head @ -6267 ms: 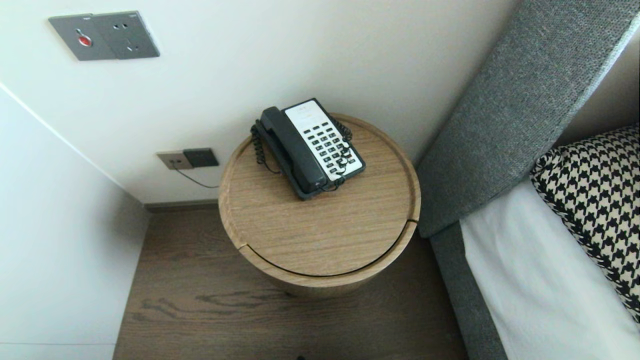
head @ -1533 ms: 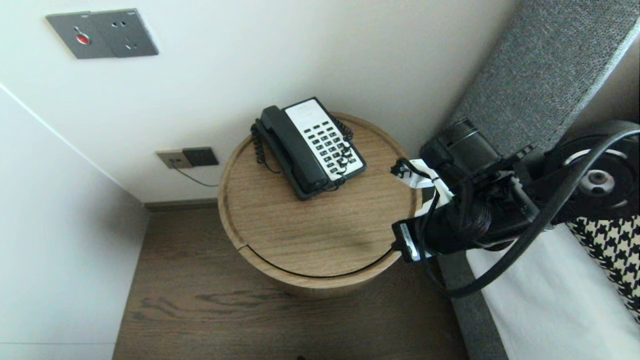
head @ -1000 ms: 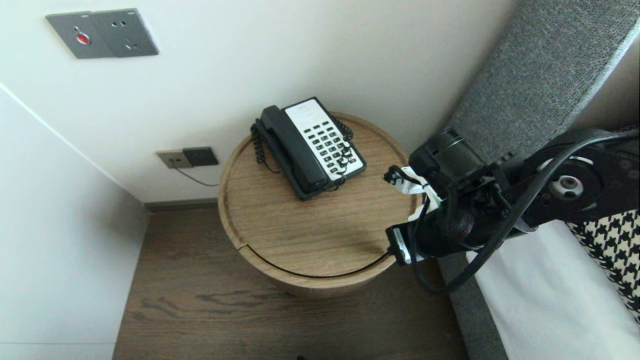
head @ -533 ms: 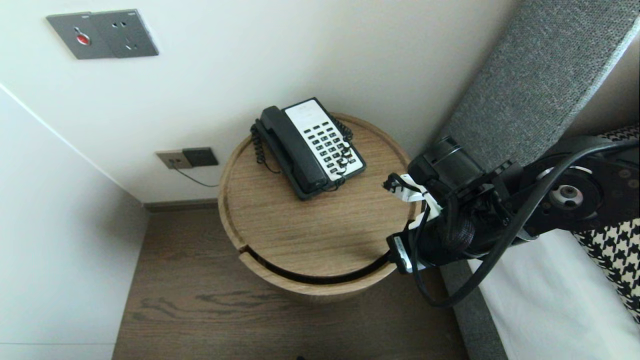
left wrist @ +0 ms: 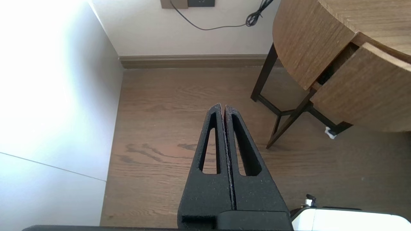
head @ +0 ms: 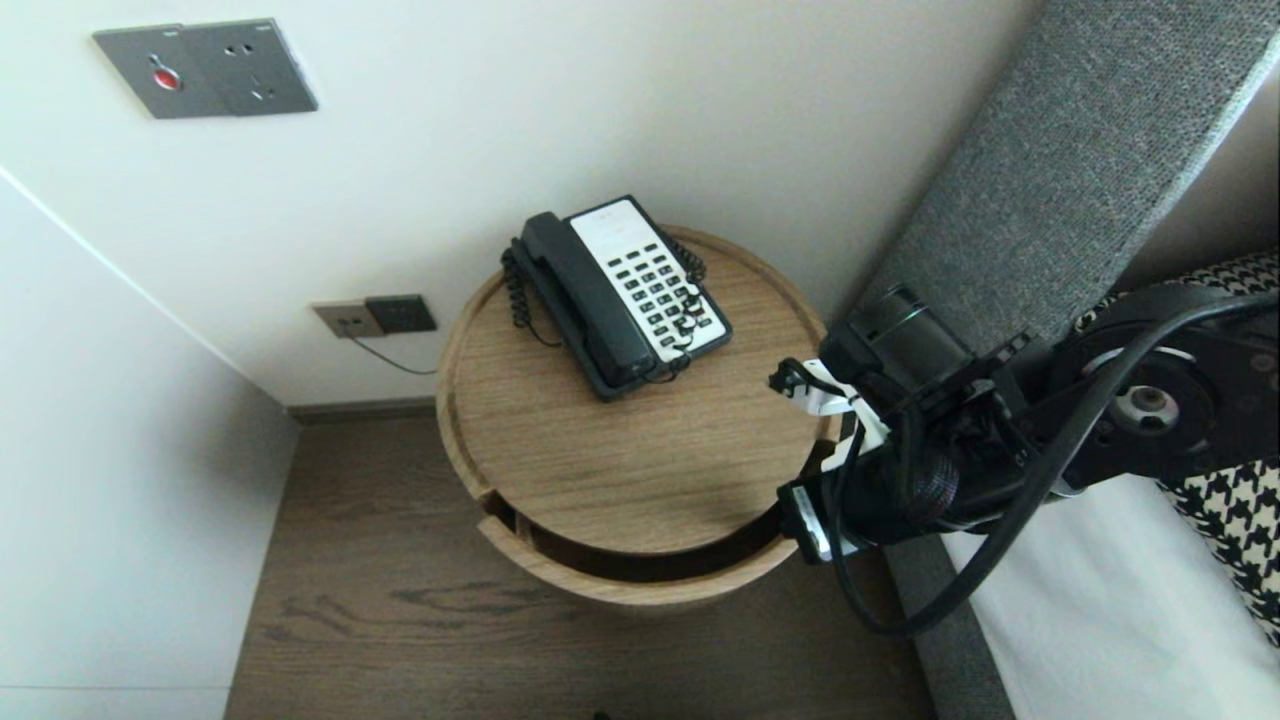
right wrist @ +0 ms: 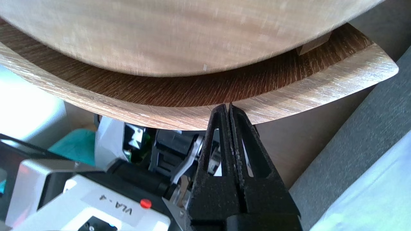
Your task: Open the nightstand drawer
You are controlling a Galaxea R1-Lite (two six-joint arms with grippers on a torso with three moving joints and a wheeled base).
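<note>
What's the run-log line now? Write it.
right gripper: jaws shut, at drawer rim | drawer: partly open | left gripper: jaws shut, over floor

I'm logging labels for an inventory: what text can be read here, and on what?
"VLA - 4": label on the white robot housing.
Telephone keys and faceplate: print too small to read.
Grey wall panel: red mark, no legible words.

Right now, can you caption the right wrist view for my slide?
Shut right gripper, tips at the rim of the curved drawer standing partly open under the round bedside table.
</note>
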